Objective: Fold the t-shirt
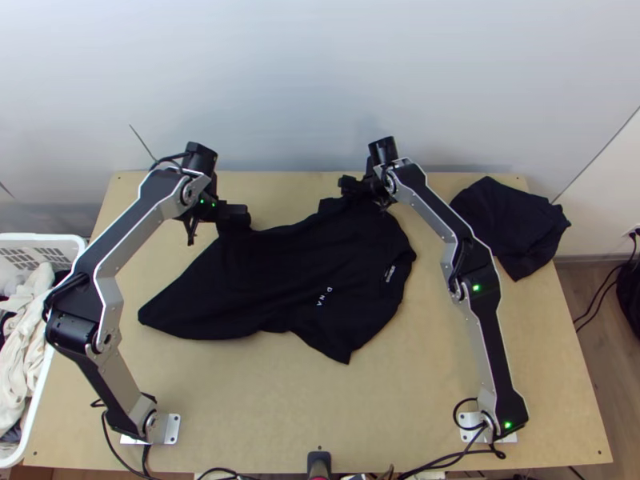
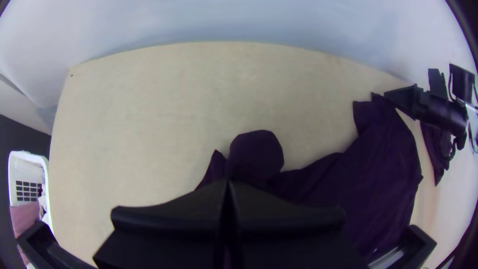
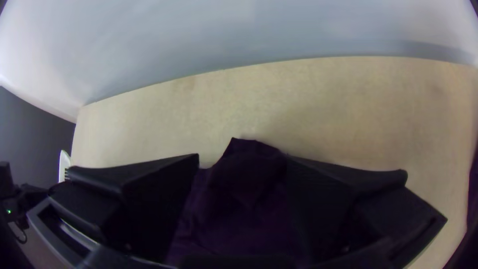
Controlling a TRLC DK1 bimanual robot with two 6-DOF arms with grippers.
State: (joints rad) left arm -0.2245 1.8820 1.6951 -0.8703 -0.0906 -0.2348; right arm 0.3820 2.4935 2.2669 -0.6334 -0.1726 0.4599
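1. Across the middle of the light wooden table (image 1: 264, 400), the black t-shirt (image 1: 320, 256) lies mostly spread, collar toward the right, hem toward the left, one sleeve pointing near; its far edge is rumpled.
2. At the shirt's far left part, the left gripper (image 2: 229, 183) has its fingers pressed together on a pinch of cloth, which bulges past the tips. Likely that is to control the hem end for a fold.
3. Over the far sleeve, the right gripper (image 3: 243, 158) has its fingers wide apart with fabric between them. It seems placed to take the sleeve end, so both ends of the far side could come nearward together; closing there looks like the next need.
4. Close behind both grippers rises the pale wall (image 1: 320, 80), leaving little room on the far side.
5. Far right sits a dark folded cloth (image 1: 512, 220), which the right arm should avoid dragging.
6. Off the left edge stands a white basket (image 1: 44, 238) of clothes (image 1: 28, 320), outside the folding area.
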